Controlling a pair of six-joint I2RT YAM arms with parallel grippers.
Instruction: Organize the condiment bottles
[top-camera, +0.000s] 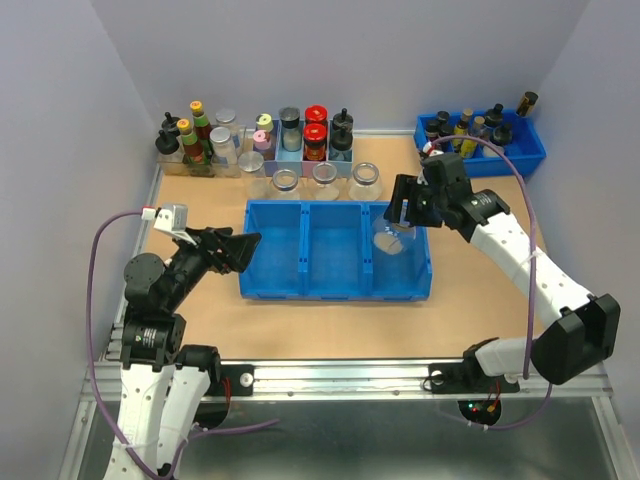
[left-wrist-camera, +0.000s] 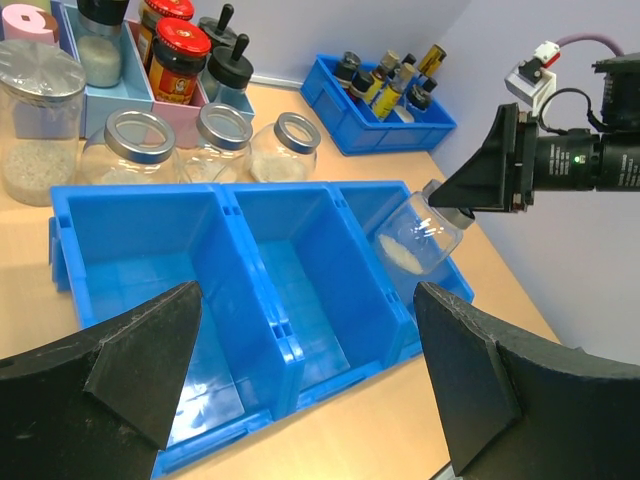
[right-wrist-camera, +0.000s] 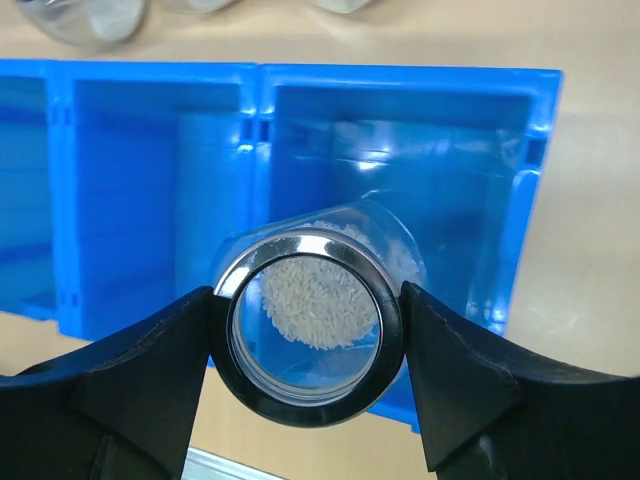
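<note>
My right gripper (top-camera: 402, 225) is shut on the silvery rim of a clear glass jar (top-camera: 390, 240) holding white rice. It holds the jar tilted over the right compartment of the blue three-compartment bin (top-camera: 340, 205). In the right wrist view the jar's mouth (right-wrist-camera: 307, 335) sits between my fingers, above the bin (right-wrist-camera: 400, 72). Three open jars (top-camera: 325, 178) and a lidded jar (top-camera: 252, 163) stand in a row behind the bin. My left gripper (top-camera: 250, 243) is open and empty at the bin's left end. The left wrist view shows the held jar (left-wrist-camera: 420, 235) and the lidded jar (left-wrist-camera: 38, 110).
A blue tray of small dark bottles (top-camera: 480, 140) stands at the back right. A pastel rack of red-, black- and pink-capped bottles (top-camera: 300, 135) and a cluster of bottles (top-camera: 195, 140) line the back wall. The bin's left and middle compartments (left-wrist-camera: 280, 270) hold nothing.
</note>
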